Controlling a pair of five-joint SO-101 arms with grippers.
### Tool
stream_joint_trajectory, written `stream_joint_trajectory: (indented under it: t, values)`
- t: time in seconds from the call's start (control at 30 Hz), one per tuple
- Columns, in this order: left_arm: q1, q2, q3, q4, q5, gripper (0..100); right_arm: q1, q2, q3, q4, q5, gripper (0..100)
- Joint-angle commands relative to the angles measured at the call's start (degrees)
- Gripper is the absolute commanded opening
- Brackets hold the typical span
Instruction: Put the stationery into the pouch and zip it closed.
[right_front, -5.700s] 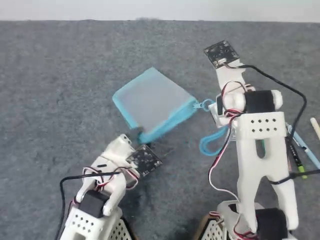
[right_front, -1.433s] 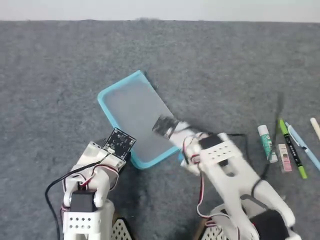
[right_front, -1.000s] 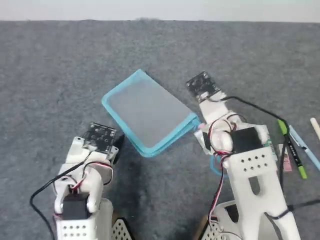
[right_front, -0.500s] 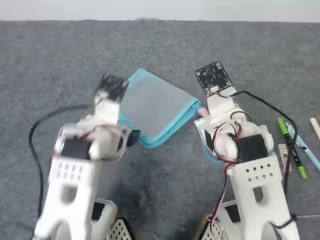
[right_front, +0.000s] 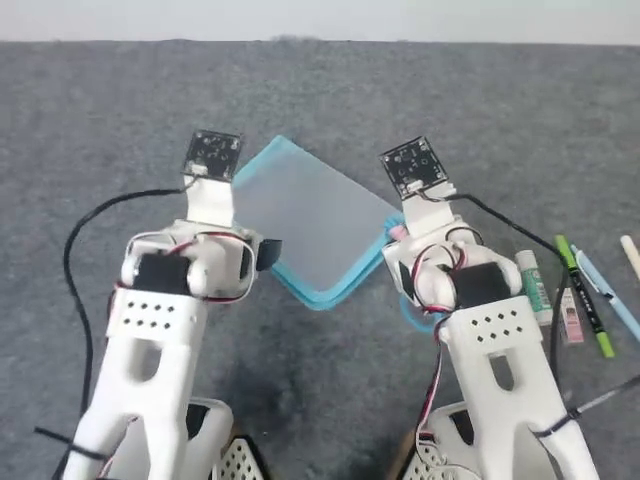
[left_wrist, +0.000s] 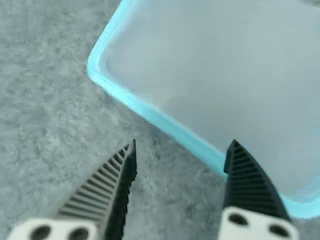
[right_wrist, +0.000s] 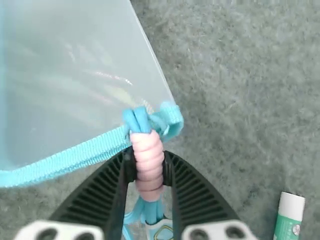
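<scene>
The translucent pouch (right_front: 315, 225) with turquoise trim lies flat in the middle of the grey mat. My left gripper (left_wrist: 182, 150) hovers open over the pouch (left_wrist: 215, 85), straddling its turquoise edge near a corner. My right gripper (right_wrist: 147, 156) is shut on the pink zipper pull (right_wrist: 147, 165) at the pouch's (right_wrist: 65, 85) corner. In the high view this pull (right_front: 397, 232) sits at the pouch's right corner. Stationery lies to the right of the right arm: a glue stick (right_front: 533, 282), a green pen (right_front: 582, 297), a blue pen (right_front: 612, 300) and a pink eraser (right_front: 570, 316).
A turquoise cord loop (right_front: 415, 310) hangs under the right arm. A cream stick (right_front: 631, 256) lies at the right edge. The glue stick (right_wrist: 289, 214) also lies close beside the right gripper. Open grey mat stretches behind and to the left of the pouch.
The left arm has turned its gripper above the pouch's left edge. The pouch shifted slightly. The right gripper stays at the zipper corner.
</scene>
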Motion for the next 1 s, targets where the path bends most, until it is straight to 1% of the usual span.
stream_joint_trajectory:
  t: [0.0, 0.07, 0.17, 0.27, 0.3, 0.37, 0.43, 0.47, 0.57, 0.63, 0.7, 0.87, 0.97]
  values:
    - [0.53, -4.66, 1.71, -4.31, -0.62, 23, -0.22, -0.40, 0.62, -4.35, -1.05, 0.6]
    - [-0.44, -6.24, 1.80, -4.31, -0.53, 23, -0.31, -0.40, 0.62, -4.26, -1.05, 0.6]
    - [-5.27, -9.41, 1.98, -4.66, 1.58, 26, -0.40, -0.40, 0.09, -2.68, -1.05, 0.6]
    - [-9.23, -11.52, 2.51, -5.19, 2.20, 28, 0.04, -0.40, -2.99, 0.57, -1.93, 0.6]
    - [-10.29, -11.78, 3.65, -6.86, 2.20, 28, 0.13, -0.48, -5.19, 2.15, -1.93, 0.6]
    - [-11.78, -12.04, 7.60, -12.84, 2.20, 28, -0.22, 0.13, -10.46, 5.85, -1.32, 0.6]
    - [-11.96, -12.22, 11.47, -18.99, 2.11, 28, -0.84, 0.75, -15.74, 10.24, 0.26, 0.6]
    - [-11.78, -12.31, 12.62, -20.84, 2.02, 28, -1.80, 1.27, -17.85, 12.26, 0.70, 0.6]
    - [-10.29, -12.31, 12.97, -21.80, 2.20, 28, -5.23, 3.12, -22.33, 15.52, 0.88, 0.6]
    - [-9.32, -12.04, 13.23, -21.89, 1.76, 28, -7.25, 3.91, -23.91, 15.69, 1.14, 0.6]
    - [-6.95, -11.52, 14.37, -21.80, 0.53, 28, -8.04, 5.23, -25.49, 15.69, 1.23, 0.6]
    - [4.13, -7.65, 17.80, -23.03, 0.18, 22, -8.04, 8.22, -34.29, 16.40, 1.23, 0.6]
    - [8.35, -3.96, 17.45, -25.32, 0.26, 22, -8.48, 11.82, -45.54, 22.02, 1.32, 0.6]
